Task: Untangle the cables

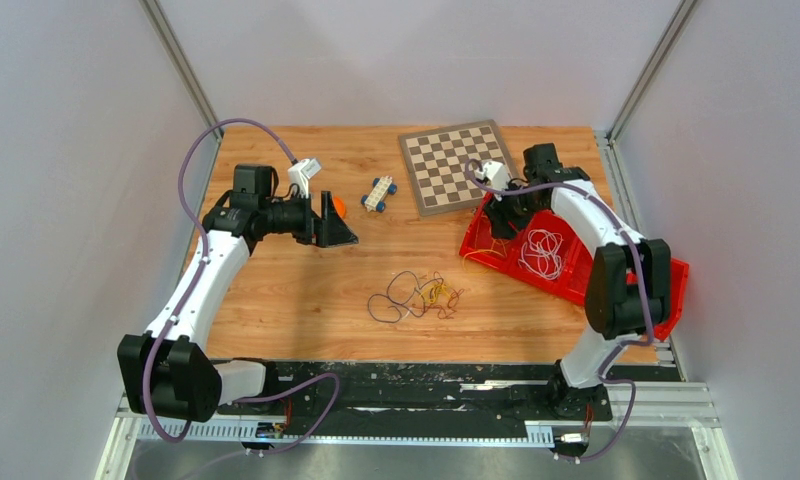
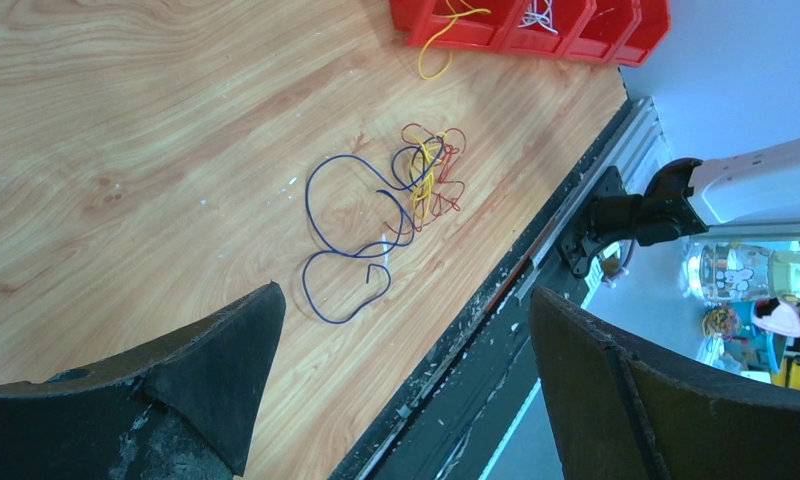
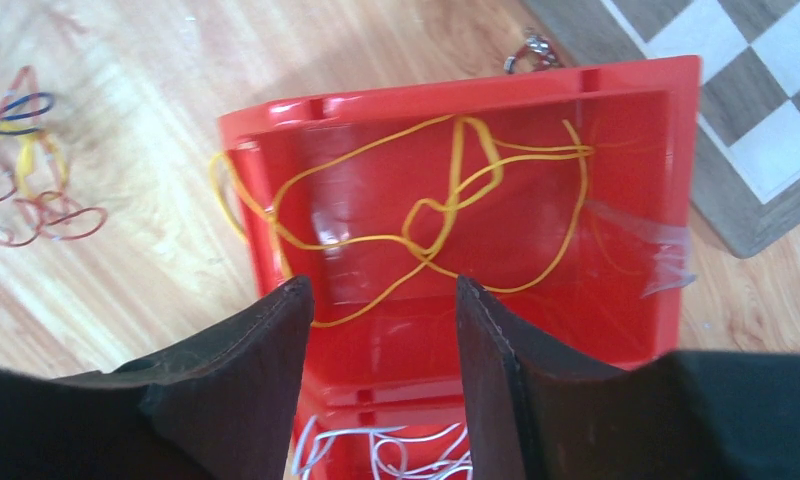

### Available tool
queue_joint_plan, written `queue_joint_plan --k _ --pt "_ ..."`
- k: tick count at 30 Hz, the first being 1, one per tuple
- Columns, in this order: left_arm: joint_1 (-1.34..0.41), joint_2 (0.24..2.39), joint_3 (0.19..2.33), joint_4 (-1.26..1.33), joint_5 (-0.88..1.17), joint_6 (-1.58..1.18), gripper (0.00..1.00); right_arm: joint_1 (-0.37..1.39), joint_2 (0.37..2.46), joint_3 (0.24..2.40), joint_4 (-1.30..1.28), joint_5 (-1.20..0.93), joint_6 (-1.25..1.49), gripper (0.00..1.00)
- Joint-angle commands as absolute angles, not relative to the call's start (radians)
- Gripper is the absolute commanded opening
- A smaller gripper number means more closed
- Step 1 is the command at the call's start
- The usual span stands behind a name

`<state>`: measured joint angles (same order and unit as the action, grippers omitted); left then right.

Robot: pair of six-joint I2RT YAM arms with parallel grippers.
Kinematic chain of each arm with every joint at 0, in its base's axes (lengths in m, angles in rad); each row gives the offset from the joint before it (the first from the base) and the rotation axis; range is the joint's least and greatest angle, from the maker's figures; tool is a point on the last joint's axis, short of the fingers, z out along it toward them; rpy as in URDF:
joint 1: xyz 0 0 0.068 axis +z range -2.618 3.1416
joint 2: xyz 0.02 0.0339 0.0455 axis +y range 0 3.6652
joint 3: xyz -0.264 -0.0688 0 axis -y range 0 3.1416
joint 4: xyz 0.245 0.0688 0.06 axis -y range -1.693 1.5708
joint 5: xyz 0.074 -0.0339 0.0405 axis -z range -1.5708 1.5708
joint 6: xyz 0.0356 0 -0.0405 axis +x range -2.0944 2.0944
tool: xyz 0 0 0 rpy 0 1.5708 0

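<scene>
Right wrist view: right gripper [image 3: 383, 283] jaws apart, empty, just short of yellow wire [image 3: 356, 241] loose in red bin [image 3: 476, 85]. Tangled cables [image 2: 426, 175] ahead of wide-open left gripper [image 2: 404, 293]. Probably light, limp, springy; best pinched at outlying blue loop [image 2: 308, 195].

Light wood-grain tabletop [image 1: 306, 290], plain pale grey walls [image 1: 66, 200] on three sides, aluminium corner posts [image 1: 179, 60], slotted metal rail [image 1: 426, 432] along near edge, even diffuse lighting.

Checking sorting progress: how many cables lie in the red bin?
2. A yellow cable in the red bin's end compartment, one loop hanging over its wall; a white cable in the next compartment. The right arm covers part of the bin; more may be hidden.
</scene>
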<state>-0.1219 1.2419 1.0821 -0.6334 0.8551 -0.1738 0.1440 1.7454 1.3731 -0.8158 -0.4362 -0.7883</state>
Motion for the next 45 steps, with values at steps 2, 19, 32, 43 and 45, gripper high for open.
queue_joint_plan --k 2,19,32,43,45 --pt "-0.116 1.235 1.082 -0.596 0.879 -0.177 1.00 0.189 1.543 1.252 -0.833 -0.568 -0.906 0.51" --pt "-0.117 1.260 1.092 -0.600 0.967 -0.202 1.00 0.468 1.591 1.169 -0.774 -0.444 -1.269 0.47" --pt "-0.116 1.223 1.073 -0.614 0.945 -0.197 1.00 0.470 1.585 1.001 -0.615 -0.311 -0.996 0.44" --pt "-0.116 1.234 1.085 -0.624 0.938 -0.190 1.00 0.468 1.700 1.028 -0.481 -0.306 -0.802 0.45" --pt "-0.116 1.226 1.078 -0.624 0.932 -0.189 1.00 0.469 1.701 1.016 -0.453 -0.318 -0.758 0.46"
